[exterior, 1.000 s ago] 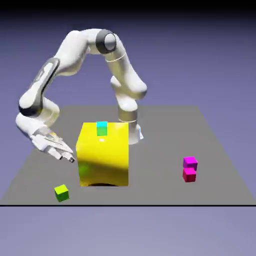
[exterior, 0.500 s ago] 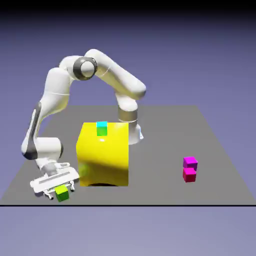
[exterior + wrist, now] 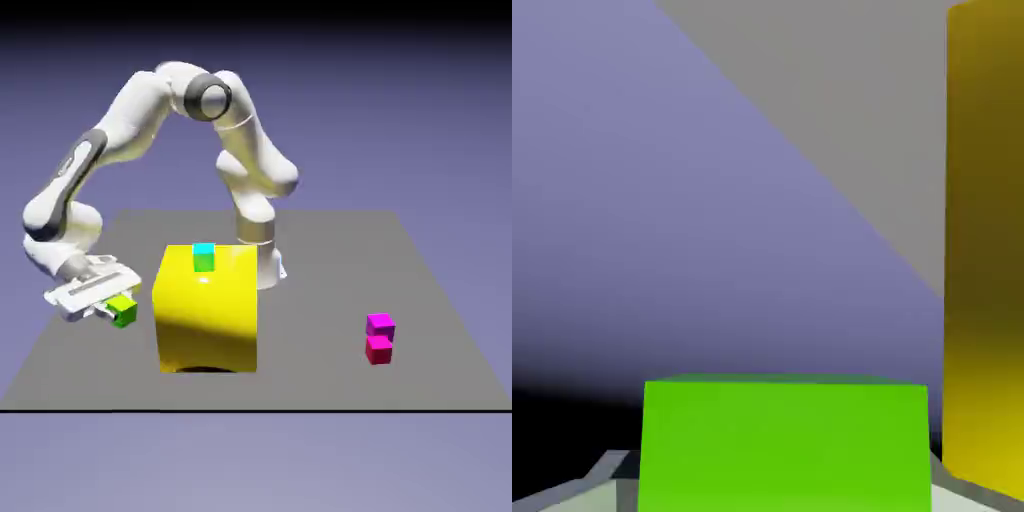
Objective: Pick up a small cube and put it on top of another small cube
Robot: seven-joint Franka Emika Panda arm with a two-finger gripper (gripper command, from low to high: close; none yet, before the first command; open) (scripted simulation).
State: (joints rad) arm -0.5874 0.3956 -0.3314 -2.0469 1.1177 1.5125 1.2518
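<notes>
The tiny lime cube [image 3: 124, 310] hangs above the table at the exterior view's left, with my gripper [image 3: 112, 309] shut on it. In the hand view that lime cube [image 3: 786, 445] fills the bottom middle between the grey fingertips [image 3: 607, 470]. The darker green cube with a cyan top [image 3: 204, 257] sits on the big yellow block [image 3: 207, 310], to the right of my hand and higher. The hand is beside the block's left face, tilted sideways.
The yellow block's side [image 3: 984, 250] fills the hand view's right edge, close by. A magenta cube just behind a crimson one [image 3: 379, 338] stands at the exterior view's right. The grey table [image 3: 320, 370] ends just in front of the block.
A second ago the gripper hung open above the lime cube on the table. It came down, shut on the cube, and has now lifted it up and back beside the yellow block.
</notes>
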